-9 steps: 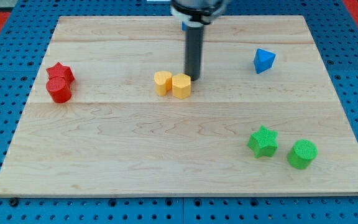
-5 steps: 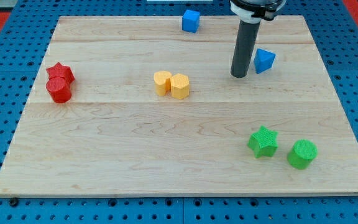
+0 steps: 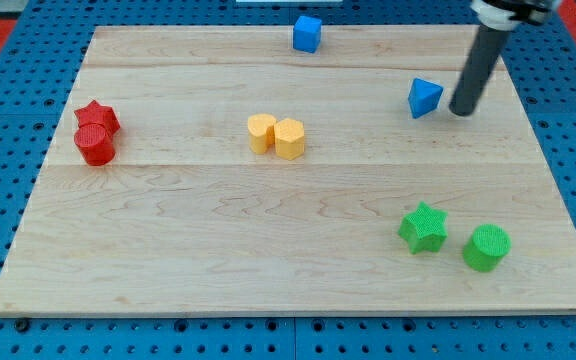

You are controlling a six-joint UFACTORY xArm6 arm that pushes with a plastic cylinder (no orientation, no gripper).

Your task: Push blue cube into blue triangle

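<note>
The blue cube [image 3: 307, 33] sits at the top edge of the wooden board [image 3: 218, 230], near the middle. The blue triangle [image 3: 424, 97] lies at the upper right, well apart from the cube. My tip [image 3: 461, 111] rests on the board just to the right of the blue triangle, a small gap away from it, and far to the right of and below the blue cube.
Two yellow blocks [image 3: 276, 135] touch each other near the board's centre. A red star [image 3: 97, 117] and a red cylinder [image 3: 95, 146] sit at the left. A green star [image 3: 423, 227] and a green cylinder [image 3: 486, 247] sit at the lower right.
My tip has moved right, from beside the yellow blocks, past the left of the blue triangle, to the triangle's right side. The blocks have not moved.
</note>
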